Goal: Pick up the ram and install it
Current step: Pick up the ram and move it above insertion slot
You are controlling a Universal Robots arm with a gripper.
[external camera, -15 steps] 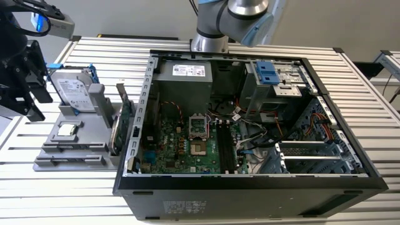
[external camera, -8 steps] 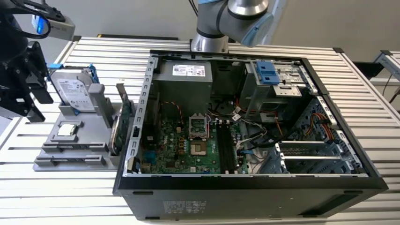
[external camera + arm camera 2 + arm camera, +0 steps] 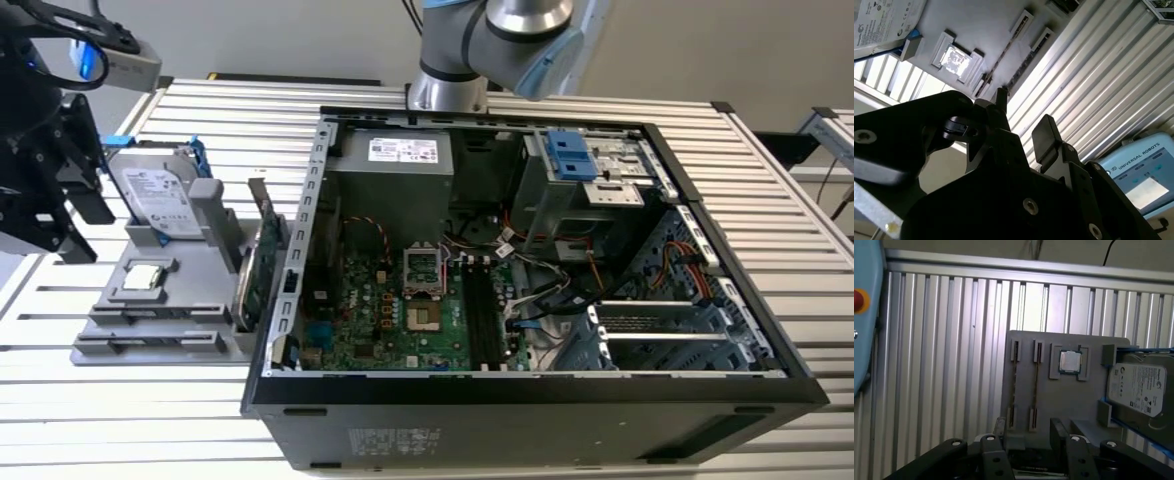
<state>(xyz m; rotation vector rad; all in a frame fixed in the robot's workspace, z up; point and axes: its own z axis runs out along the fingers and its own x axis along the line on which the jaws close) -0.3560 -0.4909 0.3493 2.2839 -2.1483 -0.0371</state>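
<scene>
The ram (image 3: 1035,385) stands on edge as a thin dark line in the slot of the grey fixture (image 3: 1069,400) nearest the processor chip; in the second wrist view the ram (image 3: 1002,56) runs between two slot holders. My black gripper (image 3: 1028,432) hangs above the fixture's edge, open, with nothing between its fingers (image 3: 999,432). In the second wrist view the gripper (image 3: 1021,117) shows the same gap. It hovers at the exterior view's left, where the gripper (image 3: 83,225) is high beside the fixture (image 3: 160,330). The open computer case (image 3: 534,385) shows long black memory slots (image 3: 487,310) on its board.
On the fixture sit a processor chip (image 3: 1070,361), a silver hard drive (image 3: 1136,387) in a blue bracket and an upright green card (image 3: 267,250). The ribbed aluminium table (image 3: 944,365) surrounds it. A teach pendant (image 3: 1139,175) lies off to one side. The arm base (image 3: 447,70) stands behind the case.
</scene>
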